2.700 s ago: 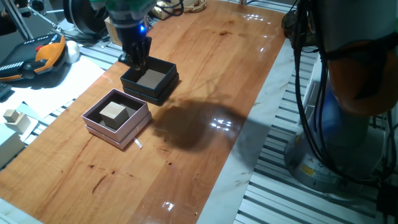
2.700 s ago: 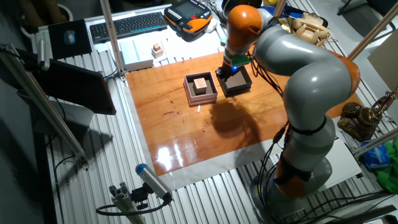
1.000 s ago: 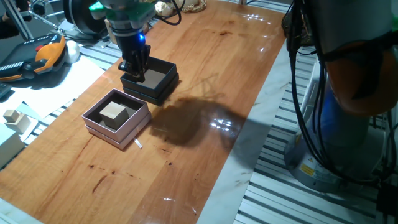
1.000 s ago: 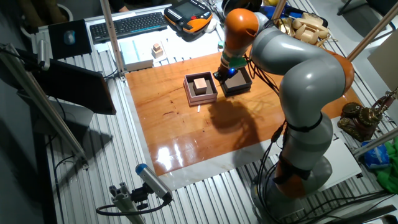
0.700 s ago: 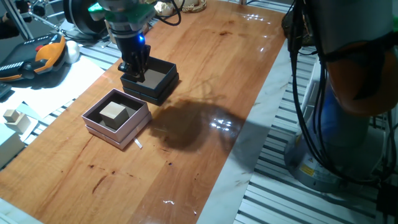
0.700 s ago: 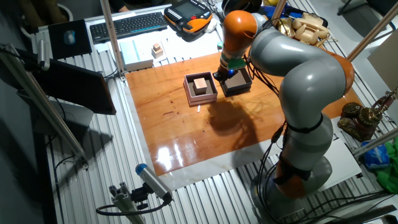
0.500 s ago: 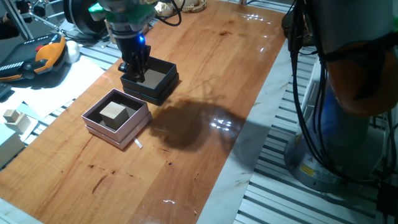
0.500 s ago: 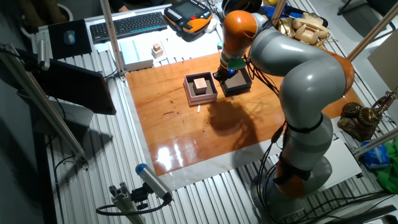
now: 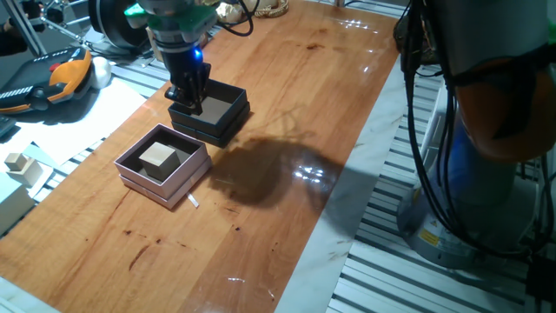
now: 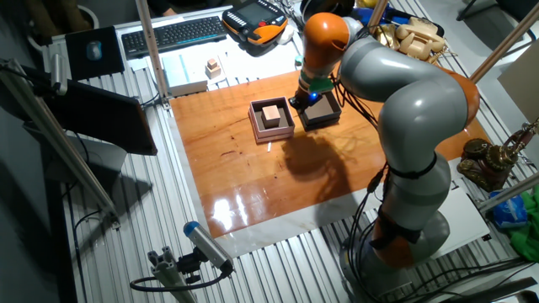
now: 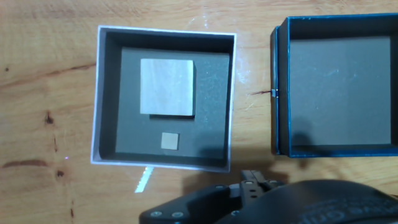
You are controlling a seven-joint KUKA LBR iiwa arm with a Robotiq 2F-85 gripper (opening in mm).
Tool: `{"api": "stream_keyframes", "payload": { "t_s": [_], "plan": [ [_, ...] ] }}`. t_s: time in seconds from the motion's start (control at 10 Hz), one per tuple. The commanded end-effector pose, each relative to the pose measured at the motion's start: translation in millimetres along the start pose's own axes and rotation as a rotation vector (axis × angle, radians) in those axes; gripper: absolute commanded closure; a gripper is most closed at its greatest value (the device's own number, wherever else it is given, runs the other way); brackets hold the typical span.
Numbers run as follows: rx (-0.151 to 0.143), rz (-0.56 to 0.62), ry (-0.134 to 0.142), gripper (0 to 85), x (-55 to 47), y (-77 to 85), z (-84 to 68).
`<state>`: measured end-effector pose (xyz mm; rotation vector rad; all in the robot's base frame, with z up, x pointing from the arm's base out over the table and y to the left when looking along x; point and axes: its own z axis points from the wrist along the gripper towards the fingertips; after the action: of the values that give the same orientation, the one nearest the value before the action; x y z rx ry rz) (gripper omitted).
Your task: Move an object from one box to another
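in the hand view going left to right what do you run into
Bare wooden table → pink box, with the large pale block and the small cube inside it, these two at about the same place across → strip of table → black box, nothing in it.

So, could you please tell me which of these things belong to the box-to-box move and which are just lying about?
Part of the job:
pale wooden cube
pink box holding it
black box
gripper at the black box

Just lying about:
white scrap on the table
pale blocks off the table
orange handset
keyboard
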<state>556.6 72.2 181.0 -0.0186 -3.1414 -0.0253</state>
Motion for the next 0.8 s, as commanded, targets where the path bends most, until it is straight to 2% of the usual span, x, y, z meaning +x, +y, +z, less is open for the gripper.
{"api": "stream_keyframes", "payload": {
  "t_s": [0.0, 0.1, 0.2, 0.3, 0.4, 0.5, 0.7],
  "plan": [
    [0.001, 0.000, -0.003, 85.0, 0.0, 0.1, -0.1],
    [-0.013, 0.003, -0.005, 85.0, 0.0, 0.1, -0.1],
    [0.016, -0.003, -0.005, 85.0, 0.0, 0.1, -0.1],
    [0.022, -0.019, 0.004, 85.0, 0.0, 0.1, -0.1],
    [0.019, -0.037, 0.001, 85.0, 0.0, 0.1, -0.1],
    [0.012, -0.054, -0.022, 85.0, 0.0, 0.1, -0.1],
    [0.020, -0.090, -0.073, 85.0, 0.0, 0.1, -0.1]
  ]
}}
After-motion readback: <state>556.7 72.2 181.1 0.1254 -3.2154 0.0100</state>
